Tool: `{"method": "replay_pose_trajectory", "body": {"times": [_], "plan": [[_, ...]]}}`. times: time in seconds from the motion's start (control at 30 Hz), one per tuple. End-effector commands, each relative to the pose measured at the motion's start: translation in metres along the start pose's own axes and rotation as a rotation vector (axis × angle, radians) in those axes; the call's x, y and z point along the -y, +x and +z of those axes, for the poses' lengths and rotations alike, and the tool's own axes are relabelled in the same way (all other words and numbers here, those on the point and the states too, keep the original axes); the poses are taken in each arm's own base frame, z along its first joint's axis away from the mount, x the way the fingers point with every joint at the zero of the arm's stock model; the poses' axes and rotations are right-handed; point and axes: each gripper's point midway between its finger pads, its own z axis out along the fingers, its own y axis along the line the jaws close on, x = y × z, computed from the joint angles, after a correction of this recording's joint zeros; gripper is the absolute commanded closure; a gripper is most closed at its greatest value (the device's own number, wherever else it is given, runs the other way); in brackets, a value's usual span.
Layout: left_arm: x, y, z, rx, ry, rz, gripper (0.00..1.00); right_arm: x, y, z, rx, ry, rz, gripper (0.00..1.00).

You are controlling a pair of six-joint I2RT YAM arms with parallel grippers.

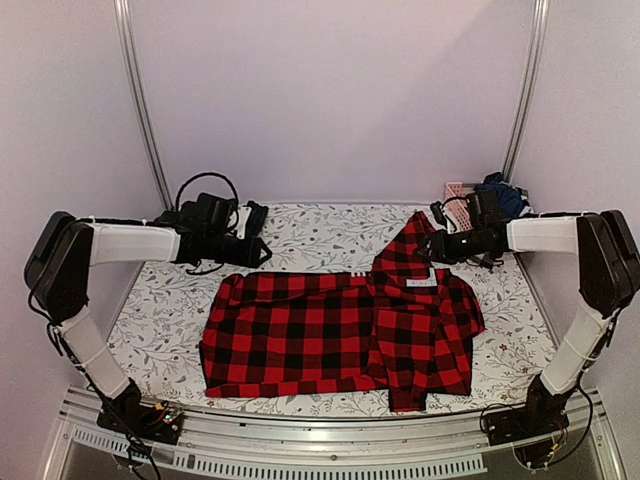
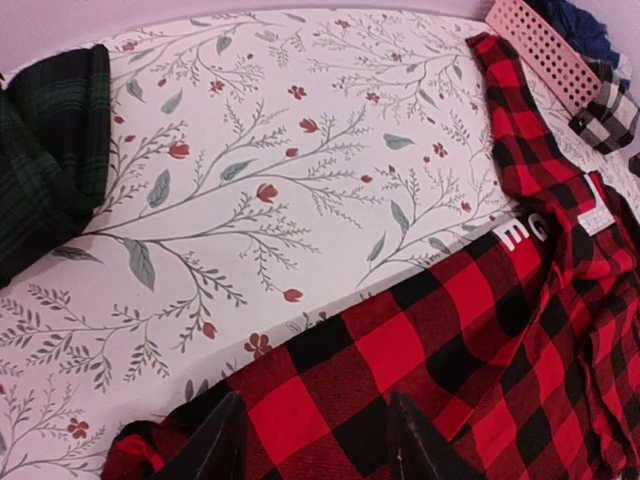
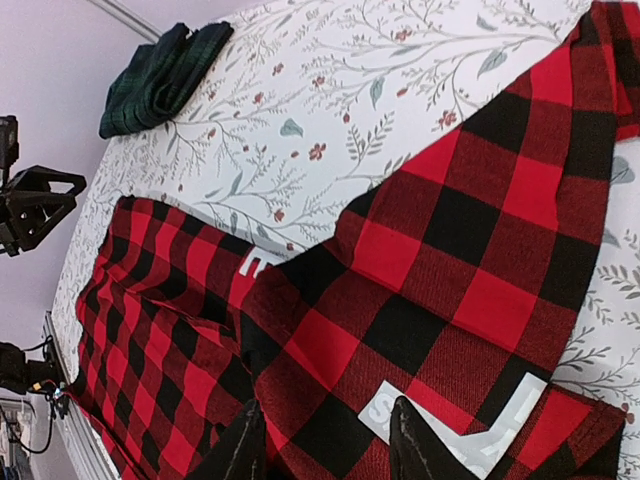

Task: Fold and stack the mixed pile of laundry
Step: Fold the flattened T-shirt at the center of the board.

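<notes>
Flannel shirt [image 1: 300, 335], red-and-black check, lies spread across the middle of the tablecloth [image 1: 310, 228], long axis left to right. Right-hand part is doubled over itself and rumpled; left part lies flatter. A narrow strip, likely a sleeve [image 2: 510, 110], runs toward the back right, flat on the cloth, its end near the pink basket [image 2: 540, 45]. White lettering [image 3: 455, 420] shows on the folded-over portion.

Handling, judged: light, limp, no stiffness. The brushed weave should hold well between pads and drag on the cloth rather than slide. Layers will likely cling and pull along together, so a pinch should take one edge only. Best holds look like the hem corners or the sleeve end, one per arm, lifted together so the panel hangs straight.

Left gripper [image 2: 315, 412] hovers over the shirt's back left edge, fingers parted but not wide, nothing between them. Right gripper [image 3: 325, 408] hangs above the folded part by the lettering, fingers likewise parted, no fabric pinched as far as the wrist view shows.

Rest of the pile: green tartan piece [image 3: 160, 75] sits folded at back left, well apart from the shirt. Navy clothes [image 1: 503, 190] are heaped at the basket, back right. Nothing stacked yet.
</notes>
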Motion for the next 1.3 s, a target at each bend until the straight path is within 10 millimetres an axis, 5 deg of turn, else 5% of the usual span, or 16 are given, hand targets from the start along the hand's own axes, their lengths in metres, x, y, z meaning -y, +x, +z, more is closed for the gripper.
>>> {"method": "replay_pose_trajectory", "body": {"times": [0.0,0.2,0.33,0.43,0.57,0.67,0.8,1.0,1.27], "plan": [[0.031,0.041,0.021,-0.134,0.078,0.073,0.53,-0.007,0.035,0.026,-0.116,-0.041,0.006,0.61],[0.024,0.086,0.028,-0.239,0.035,0.072,0.53,0.004,0.099,0.032,-0.245,-0.011,0.055,0.64],[0.014,0.106,0.023,-0.279,-0.014,0.075,0.52,0.007,0.107,0.022,-0.271,0.028,0.047,0.64],[0.010,0.093,0.012,-0.225,-0.073,0.088,0.51,0.009,0.075,0.016,-0.184,0.045,0.030,0.56],[0.026,0.043,-0.017,-0.011,-0.071,0.112,0.28,0.019,-0.007,0.001,0.036,0.084,0.030,0.39],[0.027,0.009,-0.032,0.126,-0.096,0.096,0.12,0.030,-0.071,0.004,0.128,0.145,0.003,0.35],[0.022,-0.020,-0.050,0.249,-0.145,0.066,0.00,0.060,-0.112,0.025,0.148,0.258,-0.009,0.34],[0.024,-0.052,-0.082,0.418,-0.153,0.024,0.00,0.107,-0.127,0.064,0.132,0.361,0.015,0.30],[0.004,-0.054,-0.077,0.413,-0.265,-0.054,0.00,0.146,-0.132,0.097,0.127,0.440,0.040,0.29]]}}
